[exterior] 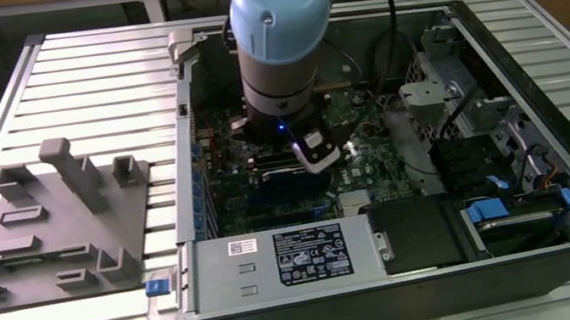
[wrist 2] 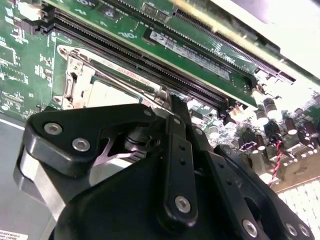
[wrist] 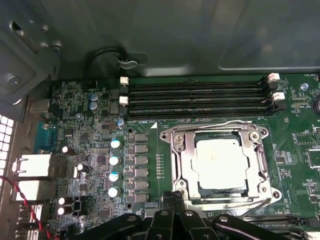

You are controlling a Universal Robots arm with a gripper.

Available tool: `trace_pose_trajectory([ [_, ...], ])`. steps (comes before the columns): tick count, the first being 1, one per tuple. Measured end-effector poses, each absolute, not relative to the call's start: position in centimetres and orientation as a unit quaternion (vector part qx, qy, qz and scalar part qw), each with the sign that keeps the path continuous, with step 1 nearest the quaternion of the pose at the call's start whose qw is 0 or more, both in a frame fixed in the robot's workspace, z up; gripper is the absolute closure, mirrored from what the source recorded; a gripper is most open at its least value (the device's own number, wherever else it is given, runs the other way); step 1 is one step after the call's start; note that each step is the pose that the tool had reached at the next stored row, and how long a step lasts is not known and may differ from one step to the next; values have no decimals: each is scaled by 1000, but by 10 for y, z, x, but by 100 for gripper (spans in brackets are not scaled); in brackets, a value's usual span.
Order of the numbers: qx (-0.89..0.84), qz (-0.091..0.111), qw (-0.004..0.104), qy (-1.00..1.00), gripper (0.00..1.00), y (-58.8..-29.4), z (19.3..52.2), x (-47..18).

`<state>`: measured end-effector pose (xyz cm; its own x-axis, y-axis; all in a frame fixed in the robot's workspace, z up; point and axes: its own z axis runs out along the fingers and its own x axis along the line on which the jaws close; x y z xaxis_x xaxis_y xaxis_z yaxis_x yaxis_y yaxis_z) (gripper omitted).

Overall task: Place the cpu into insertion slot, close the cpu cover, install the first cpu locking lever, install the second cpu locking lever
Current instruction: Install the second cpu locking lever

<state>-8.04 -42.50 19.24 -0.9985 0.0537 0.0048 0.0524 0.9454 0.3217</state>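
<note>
A: What is the gripper (wrist: pixel 172 199) doing?
B: Its fingers are drawn together at the edge of the cover (wrist: pixel 185 155), holding nothing I can make out, perhaps pressing a lever there.
A: And the chip (wrist: pixel 221 161)?
B: Seated in the socket (wrist: pixel 220 186), framed by the closed cover, beside the memory slots (wrist: pixel 195 97)

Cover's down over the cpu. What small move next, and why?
Probably ease the gripper down on the locking lever beside it: the cpu sits under the closed cpu cover, and I cannot tell that lever is hooked.
</note>
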Motion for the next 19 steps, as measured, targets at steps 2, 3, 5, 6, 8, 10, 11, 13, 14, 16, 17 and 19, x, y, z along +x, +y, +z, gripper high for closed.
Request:
trace_pose_trajectory([
  [2, 27, 164, 2, 986, 90, -425, 192, -80],
  [3, 27, 164, 2, 986, 90, -425, 192, -80],
  [5, 27, 164, 2, 986, 90, -426, 194, -80],
  [6, 27, 164, 2, 986, 90, -426, 196, -80],
  [8, 27, 164, 2, 986, 90, -426, 202, -80],
  [10, 27, 164, 2, 986, 90, -426, 209, -79],
  [11, 27, 164, 2, 986, 90, -426, 211, -79],
  [13, 27, 164, 2, 986, 90, -426, 217, -78],
  [14, 27, 164, 2, 986, 90, -426, 219, -78],
  [16, 27, 164, 2, 986, 90, -426, 224, -78],
  [17, 27, 164, 2, 986, 90, -426, 227, -77],
  [19, 27, 164, 2, 986, 90, -426, 231, -77],
])
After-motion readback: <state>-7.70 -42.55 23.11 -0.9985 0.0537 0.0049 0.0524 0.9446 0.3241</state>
